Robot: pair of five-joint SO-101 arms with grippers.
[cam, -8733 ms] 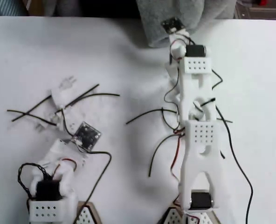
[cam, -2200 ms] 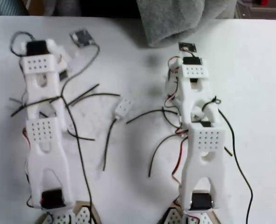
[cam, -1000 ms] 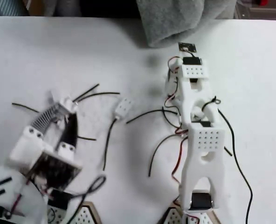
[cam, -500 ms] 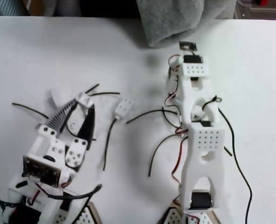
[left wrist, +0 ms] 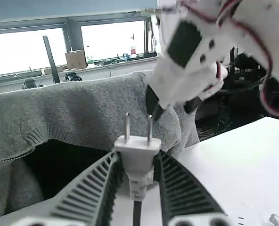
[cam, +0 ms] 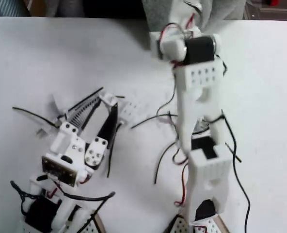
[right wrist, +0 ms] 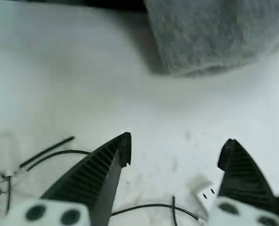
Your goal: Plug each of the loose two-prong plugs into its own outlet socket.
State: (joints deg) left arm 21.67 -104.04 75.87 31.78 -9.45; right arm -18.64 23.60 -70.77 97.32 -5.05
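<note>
Half a second back we had the left claw farther from the middle of the white counter. Now it has swung inward, bringing the white two-prong plug with it. The claw is closed firmly on the plug's body, with both ribbed fingers pressed against its sides. In the left wrist view the two metal prongs stick out free beyond the fingertips and a black cord trails back between the fingers.

The other arm has changed more. It lay stretched low along the counter and has since reared up, its wrist lifted high toward the grey knitted cloth at the far edge. The right claw is spread wide and holds nothing. In its own wrist view it looks down on the white outlet socket, which sits on the counter near one finger with its two slots showing. The socket has not shifted.

We read this as the carry stage for this plug: it is held with the prongs leading and near the socket, but not yet lined up or inserted. The open right claw seems placed to steady the light socket. Thin black cords lying farther off suggest more pieces are waiting.
</note>
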